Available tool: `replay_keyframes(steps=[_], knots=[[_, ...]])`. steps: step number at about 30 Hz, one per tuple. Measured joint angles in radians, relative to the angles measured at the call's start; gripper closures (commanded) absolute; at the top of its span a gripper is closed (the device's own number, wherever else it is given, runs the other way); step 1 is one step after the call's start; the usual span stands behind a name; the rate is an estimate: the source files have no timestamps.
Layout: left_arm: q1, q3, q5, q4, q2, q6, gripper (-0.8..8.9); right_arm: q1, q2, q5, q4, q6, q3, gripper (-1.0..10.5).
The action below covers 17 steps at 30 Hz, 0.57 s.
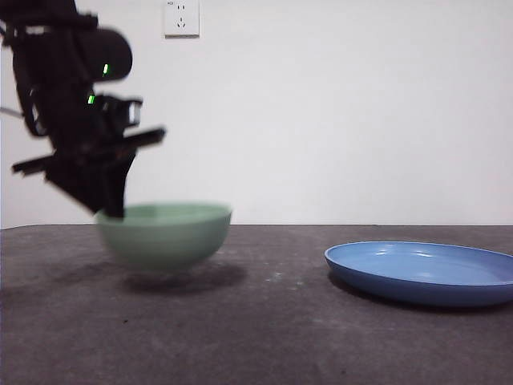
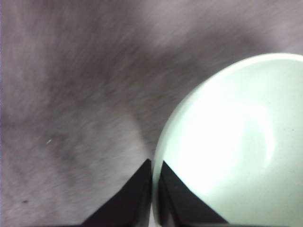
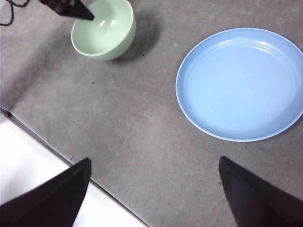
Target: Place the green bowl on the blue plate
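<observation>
**Left fingers pinching the bowl's rim, plate waiting off to the side**

The left gripper (image 1: 112, 210) is holding the green bowl (image 1: 164, 234) by its rim. In the left wrist view one finger is sitting inside the bowl and the other outside, with the thin rim squeezed tight between them. The bowl is looking blurry in the front view, and a dark shadow is showing on the table (image 1: 256, 321) under it, so it seems to be hanging just above the table, but it is hard to be sure.

The blue plate (image 1: 421, 273) is lying flat on the table, well apart from the left fingers and the bowl. The grey table between the bowl and the plate is bare, so nothing is standing in the way.

The right gripper (image 3: 154, 189) is hanging high above the near side of the table with its fingers spread wide, gripping nothing. The plate is lying nearer to these fingers than the bowl is. A white strip (image 3: 33, 161) is running along the table's edge beside them. A white wall socket (image 1: 181, 17) is sitting on the wall behind the left arm.
</observation>
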<state>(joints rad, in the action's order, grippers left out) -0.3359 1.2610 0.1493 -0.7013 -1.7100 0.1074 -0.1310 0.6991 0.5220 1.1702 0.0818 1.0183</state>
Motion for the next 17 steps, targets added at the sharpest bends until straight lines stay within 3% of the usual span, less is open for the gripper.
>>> replay_keyframes(steps=[3, 17], knots=[[-0.034, 0.056, 0.048, 0.0, 0.034, 0.019, 7.99, 0.0, 0.0, 0.0, 0.0, 0.0, 0.0, 5.1], [-0.266, 0.244, 0.057, 0.075, -0.03, 0.105, 7.99, 0.0, 0.0, 0.0, 0.0, 0.0, 0.0, 5.1]])
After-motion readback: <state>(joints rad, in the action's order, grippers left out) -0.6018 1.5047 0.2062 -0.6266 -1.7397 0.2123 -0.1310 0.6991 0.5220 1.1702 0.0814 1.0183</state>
